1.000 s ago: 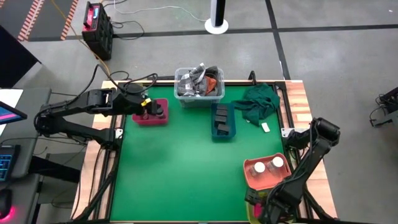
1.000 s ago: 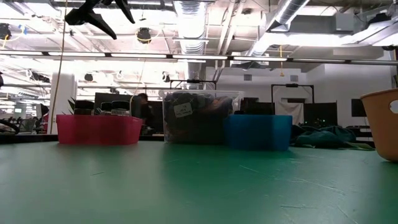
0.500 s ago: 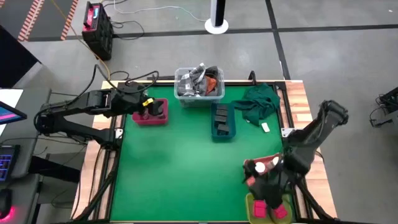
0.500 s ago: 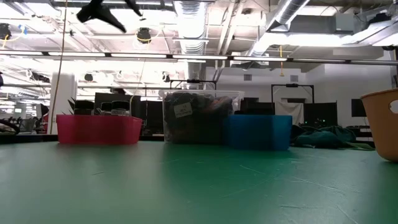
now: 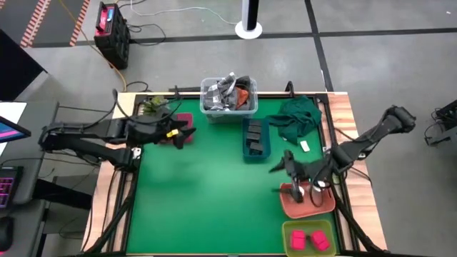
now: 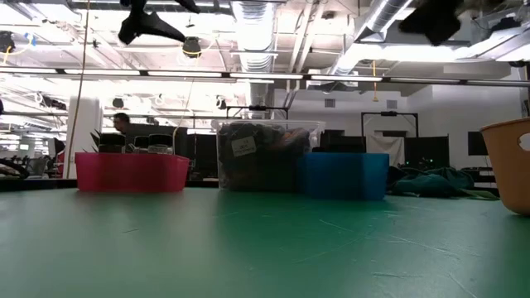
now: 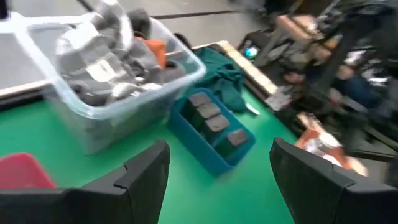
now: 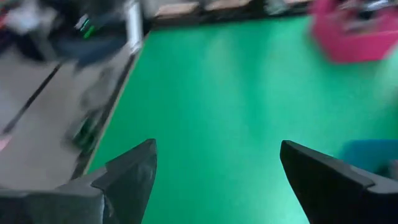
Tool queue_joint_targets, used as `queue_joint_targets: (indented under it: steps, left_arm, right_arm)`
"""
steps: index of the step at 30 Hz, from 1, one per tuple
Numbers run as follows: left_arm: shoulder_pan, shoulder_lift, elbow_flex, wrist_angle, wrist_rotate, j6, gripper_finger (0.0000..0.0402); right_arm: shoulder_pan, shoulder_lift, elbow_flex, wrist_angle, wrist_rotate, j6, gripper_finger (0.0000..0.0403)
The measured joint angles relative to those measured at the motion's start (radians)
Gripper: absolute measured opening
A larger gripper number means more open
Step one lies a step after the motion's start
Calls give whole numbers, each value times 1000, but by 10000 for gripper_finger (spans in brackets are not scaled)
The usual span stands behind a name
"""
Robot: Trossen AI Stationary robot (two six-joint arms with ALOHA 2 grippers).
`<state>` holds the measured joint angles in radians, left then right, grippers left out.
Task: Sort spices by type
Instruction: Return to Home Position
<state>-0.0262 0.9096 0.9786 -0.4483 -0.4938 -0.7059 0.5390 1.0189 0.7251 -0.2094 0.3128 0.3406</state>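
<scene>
My left gripper hangs open and empty over the pink tray at the far left; it shows high up in the low view. Over the orange tray's far edge, my right gripper is open and empty too. A white-capped jar shows in that tray, partly under the arm. Dark grey boxes lie in the blue tray. Two pink blocks lie in the yellow-green tray at the near right corner.
A clear bin of clutter stands at the far edge, next to the blue tray. A green cloth lies at the far right, a small white scrap near it. The middle and near left of the green mat are bare.
My right gripper has swung from the near right corner, over the yellow-green tray, up and toward the far edge to the orange tray, rolling as it went; the pink blocks now show. My left gripper has turned and drifted a little toward the near and right edges.
</scene>
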Motion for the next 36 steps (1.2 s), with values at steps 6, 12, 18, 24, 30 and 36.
queue_joint_targets:
  steps: [6,12,18,24,30,36]
  left_arm:
    - [-12,-140,-211,220,20,4,263]
    - [-3,-273,-343,332,22,29,263]
    - [-3,-352,-394,343,16,102,263]
    - [-3,-408,-482,443,-1,100,263]
    - [-3,-445,-567,524,-1,48,263]
    - [-3,-452,-666,639,-10,-26,263]
  right_arm:
    - [-163,-155,-110,80,68,1,363]
    - [-350,-343,-178,94,69,8,343]
    - [-492,-494,-262,157,76,3,311]
    - [-564,-583,-406,344,83,30,294]
    - [-595,-650,-483,359,83,78,291]
    - [-594,-766,-491,309,83,75,291]
